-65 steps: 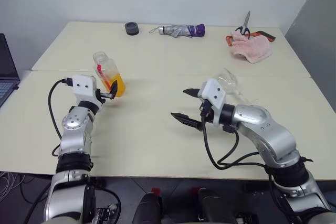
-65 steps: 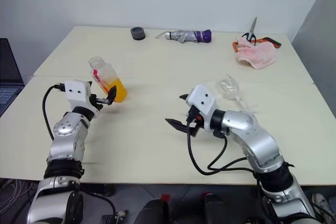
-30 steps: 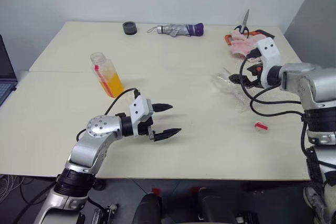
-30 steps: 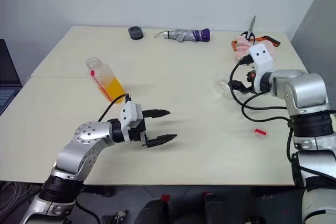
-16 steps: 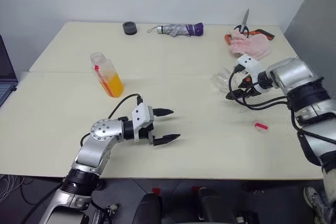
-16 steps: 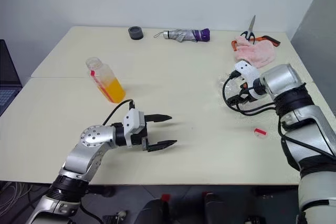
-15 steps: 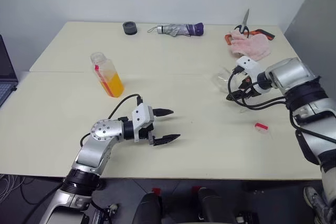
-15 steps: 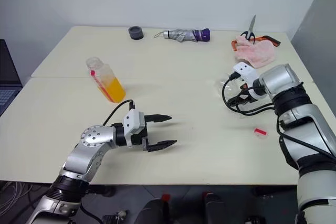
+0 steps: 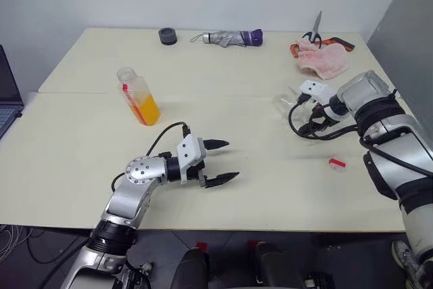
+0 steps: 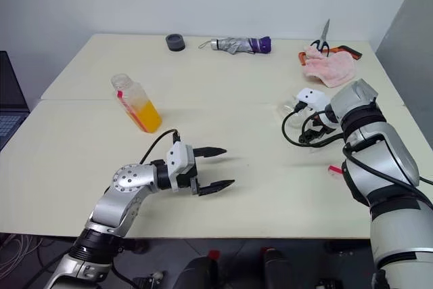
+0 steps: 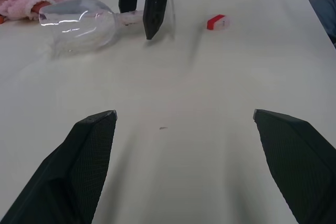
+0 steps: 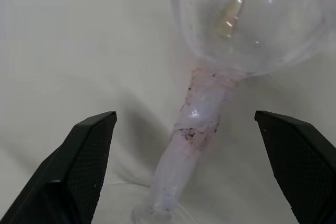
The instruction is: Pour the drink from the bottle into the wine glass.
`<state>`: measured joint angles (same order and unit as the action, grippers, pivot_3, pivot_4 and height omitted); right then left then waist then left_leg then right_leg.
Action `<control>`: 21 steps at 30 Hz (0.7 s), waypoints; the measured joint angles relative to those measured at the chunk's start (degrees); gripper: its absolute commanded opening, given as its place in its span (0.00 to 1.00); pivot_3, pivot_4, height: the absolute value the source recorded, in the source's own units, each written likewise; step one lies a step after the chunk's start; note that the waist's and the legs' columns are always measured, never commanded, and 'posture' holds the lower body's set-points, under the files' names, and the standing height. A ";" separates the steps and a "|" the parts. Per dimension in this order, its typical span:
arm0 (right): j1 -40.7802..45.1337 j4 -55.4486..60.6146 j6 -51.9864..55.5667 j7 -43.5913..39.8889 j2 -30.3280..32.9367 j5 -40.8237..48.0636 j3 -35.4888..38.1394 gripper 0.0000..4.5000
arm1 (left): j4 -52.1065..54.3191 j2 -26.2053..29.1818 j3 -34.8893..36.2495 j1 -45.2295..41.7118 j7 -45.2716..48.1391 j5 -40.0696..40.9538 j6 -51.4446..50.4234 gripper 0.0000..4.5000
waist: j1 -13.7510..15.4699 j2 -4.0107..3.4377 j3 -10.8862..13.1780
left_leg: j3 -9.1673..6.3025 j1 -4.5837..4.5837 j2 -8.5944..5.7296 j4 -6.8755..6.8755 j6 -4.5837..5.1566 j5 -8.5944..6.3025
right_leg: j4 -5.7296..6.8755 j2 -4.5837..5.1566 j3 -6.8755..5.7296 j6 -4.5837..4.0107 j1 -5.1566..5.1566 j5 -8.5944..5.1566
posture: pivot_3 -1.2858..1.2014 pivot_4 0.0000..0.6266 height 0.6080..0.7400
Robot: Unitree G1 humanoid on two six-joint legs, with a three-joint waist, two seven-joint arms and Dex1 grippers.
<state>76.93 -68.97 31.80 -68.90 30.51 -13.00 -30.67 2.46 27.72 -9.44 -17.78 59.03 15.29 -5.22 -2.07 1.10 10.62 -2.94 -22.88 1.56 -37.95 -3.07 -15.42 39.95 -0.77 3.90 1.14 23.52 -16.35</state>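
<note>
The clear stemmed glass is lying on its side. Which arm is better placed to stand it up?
Right. The right gripper hangs open straddling the stem of the toppled clear wine glass, fingers pointing down. The left gripper hovers open mid-table, well away from the glass.

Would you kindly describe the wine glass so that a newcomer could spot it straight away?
On the cream table, look to its right side, just in front of the pink cloth. The wine glass lies on its side there, the only clear stemmed thing, with the open right gripper astride its stem.

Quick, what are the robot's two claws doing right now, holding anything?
Left gripper: open, holding nothing, above the table.
Right gripper: open, holding nothing, poised over the stem of the wine glass, which lies on its side.
</note>
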 measured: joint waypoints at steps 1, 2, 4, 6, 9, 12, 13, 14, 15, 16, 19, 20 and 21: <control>0.00 -0.05 0.01 -0.70 -0.05 -0.35 0.21 0.96 | 0.20 -0.02 -0.12 -0.02 -0.19 -0.01 -0.51 1.00 | 0.00 0.00 0.00 | -0.01 0.00 -0.01 0.00 0.00 0.00 | 0.00 0.00 -0.01 0.00 0.00 0.00 | 0.52 0.24 1.00; 0.00 -0.08 0.00 -1.11 -0.09 -0.52 0.25 0.96 | 0.25 -0.06 -0.28 -0.02 -0.36 -0.04 -0.70 1.00 | 0.00 0.00 0.00 | 0.00 0.00 -0.01 0.00 0.00 0.00 | 0.00 0.00 0.00 0.00 0.00 0.00 | 0.52 0.24 1.00; -0.02 -0.09 -0.28 -1.08 -0.09 -1.43 0.32 0.96 | 0.29 -0.22 -0.37 -0.08 -0.75 -0.08 -1.02 1.00 | 0.00 -0.01 0.00 | 0.00 0.00 0.00 0.00 0.00 0.00 | 0.01 0.00 -0.01 0.00 0.00 0.00 | 0.52 0.24 1.00; -0.04 -0.09 -0.99 -0.99 -0.09 -1.77 0.63 0.96 | 0.29 -0.22 -0.40 -0.56 -0.86 -0.12 -1.68 1.00 | 0.00 -0.01 0.01 | 0.00 0.00 -0.01 0.00 0.00 0.00 | 0.01 0.00 0.00 0.00 0.00 0.00 | 0.52 0.24 1.00; -0.15 -0.08 -3.01 -0.62 -0.08 -2.12 1.52 0.96 | 0.49 -0.21 -0.43 -1.15 -0.86 -0.13 -2.16 1.00 | -0.01 -0.01 0.01 | 0.00 0.00 -0.02 0.00 0.00 0.00 | 0.01 0.00 0.00 0.00 0.00 0.00 | 0.52 0.24 1.00; -0.37 -0.31 -3.65 1.07 -0.36 -2.13 3.19 0.96 | 0.52 -0.21 -0.63 -1.49 -0.83 -0.13 -2.54 1.00 | -0.02 -0.01 0.01 | 0.00 0.00 -0.01 0.00 0.00 0.00 | 0.01 0.00 0.00 0.00 0.00 0.00 | 0.52 0.24 1.00; -0.36 -0.66 -3.10 1.88 -0.66 -1.92 4.21 0.96 | 0.51 -0.20 -0.78 -1.64 -0.82 -0.13 -2.71 1.00 | -0.02 -0.01 0.01 | 0.00 0.00 -0.01 0.00 0.00 0.00 | 0.01 0.00 0.00 0.00 0.00 0.00 | 0.52 0.24 1.00; -0.33 -1.17 -1.88 3.17 -1.24 -1.52 5.54 0.96 | 0.51 -0.20 -0.92 -1.77 -0.81 -0.13 -2.89 1.00 | -0.04 -0.01 0.01 | 0.01 0.01 -0.01 0.00 0.00 0.00 | 0.02 0.00 0.01 0.00 0.00 0.00 | 0.52 0.24 1.00; -0.33 -1.47 -0.73 4.23 -1.92 -1.37 6.60 0.96 | 0.51 -0.20 -1.01 -1.97 -0.79 -0.13 -3.00 1.00 | -0.08 -0.01 0.01 | 0.01 0.01 -0.01 0.00 0.00 0.00 | 0.02 -0.01 0.01 0.00 0.00 0.00 | 0.52 0.24 1.00; -0.34 -1.70 0.07 4.76 -2.36 -1.23 7.17 0.96 | 0.51 -0.20 -1.14 -2.23 -0.78 -0.14 -3.03 1.00 | -0.09 -0.01 0.01 | 0.00 0.01 -0.01 0.00 -0.01 0.00 | 0.02 -0.01 0.01 -0.01 0.00 0.00 | 0.52 0.24 1.00; -0.33 -2.33 3.01 7.27 -3.22 -0.60 9.82 0.96 | 0.51 -0.12 -1.36 -2.59 -0.77 -0.14 -3.08 1.00 | -0.09 -0.02 0.01 | 0.00 0.00 -0.01 0.00 -0.01 0.00 | 0.02 0.01 0.01 -0.01 0.00 0.00 | 0.52 0.24 1.00; -0.33 -2.69 4.04 8.52 -3.36 -0.17 11.06 0.96 | 0.51 -0.05 -1.39 -2.59 -0.77 -0.15 -3.09 1.00 | -0.09 -0.01 0.01 | 0.00 0.00 -0.01 0.00 -0.01 0.00 | 0.02 0.02 0.01 -0.01 0.00 0.00 | 0.52 0.24 1.00; -0.32 -2.95 4.88 9.50 -3.46 0.24 11.89 0.96 | 0.51 0.02 -1.39 -2.59 -0.78 -0.16 -3.09 1.00 | -0.08 -0.02 0.01 | 0.00 0.00 -0.02 0.00 -0.01 0.00 | 0.02 0.02 0.01 -0.01 0.00 0.00 | 0.52 0.24 1.00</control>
<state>76.61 -71.92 36.69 -59.40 27.05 -12.76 -18.78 2.97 27.74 -10.83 -20.37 58.25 15.14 -8.31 -2.15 1.09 10.62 -2.94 -22.88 1.54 -37.96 -3.08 -15.42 39.97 -0.75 3.91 1.13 23.51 -16.35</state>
